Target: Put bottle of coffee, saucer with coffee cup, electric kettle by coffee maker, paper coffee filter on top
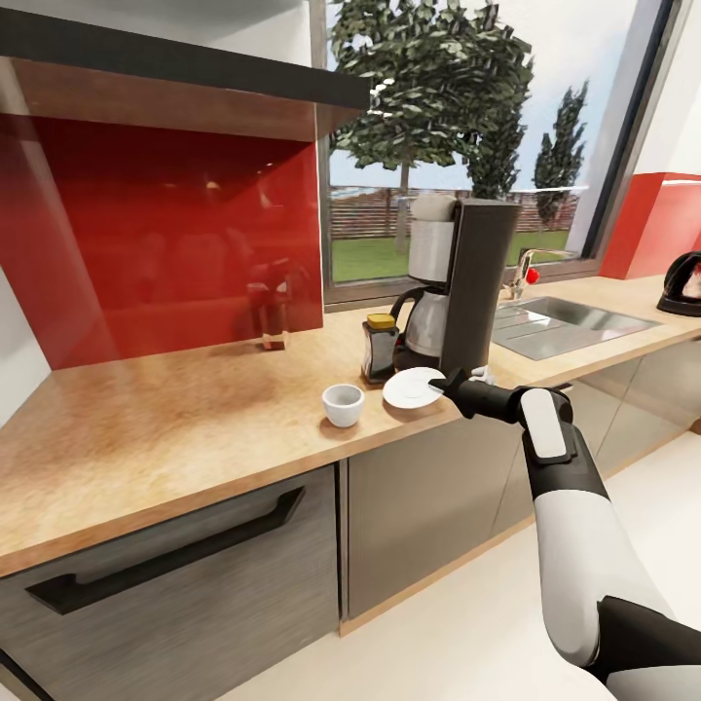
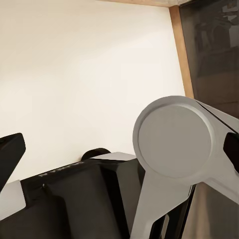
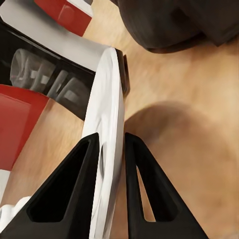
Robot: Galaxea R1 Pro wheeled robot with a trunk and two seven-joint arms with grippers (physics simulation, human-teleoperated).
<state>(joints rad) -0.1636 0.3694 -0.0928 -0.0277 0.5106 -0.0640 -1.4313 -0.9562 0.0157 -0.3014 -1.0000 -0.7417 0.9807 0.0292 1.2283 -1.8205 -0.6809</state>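
White and empty, the coffee cup [image 1: 343,403] sits on the wood counter [image 1: 175,428], just past the saucer [image 1: 414,387] from the right fingers [image 1: 450,383]. Those fingers [image 3: 67,194] pinch the saucer's [image 3: 107,129] rim. The bottle of coffee [image 1: 379,348] and coffee maker [image 1: 458,287] stand just behind. I cannot tell about the left fingers.

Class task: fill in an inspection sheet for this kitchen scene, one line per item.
Surface: wooden countertop with a steel sink.
Job's things: coffee maker; coffee jar beside it; cup on the counter, not on the saucer; kettle far off past the sink.
Clutter: a small glass item on the counter by the red wall panel.
Hands: right hand shut on the saucer's rim; left hand's state cannot be told.
Cables: nothing seen.
Surroundings: red wall panel, window, grey cabinets.
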